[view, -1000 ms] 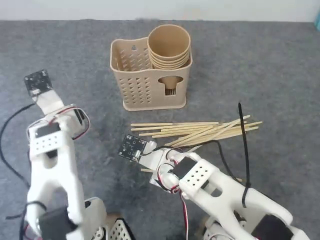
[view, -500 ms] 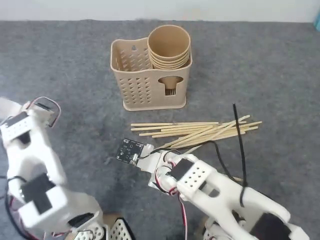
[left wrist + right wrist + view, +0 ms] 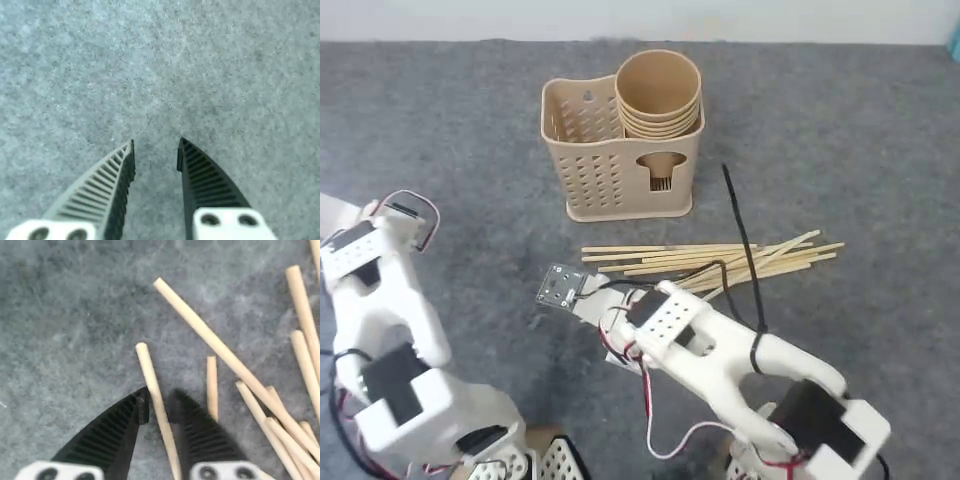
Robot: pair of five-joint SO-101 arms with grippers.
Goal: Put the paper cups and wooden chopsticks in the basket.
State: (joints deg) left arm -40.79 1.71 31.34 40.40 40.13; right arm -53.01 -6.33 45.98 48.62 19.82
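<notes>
Right gripper (image 3: 160,393) jaws narrowly apart astride one chopstick (image 3: 147,367), near end cut off; left gripper (image 3: 156,142) apart over grey surface (image 3: 210,60).

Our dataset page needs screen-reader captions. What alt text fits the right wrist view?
A dark ribbed claw straddles one pale wooden chopstick lying on a grey carpeted table; several more wooden chopsticks lie loosely beside it.
</notes>
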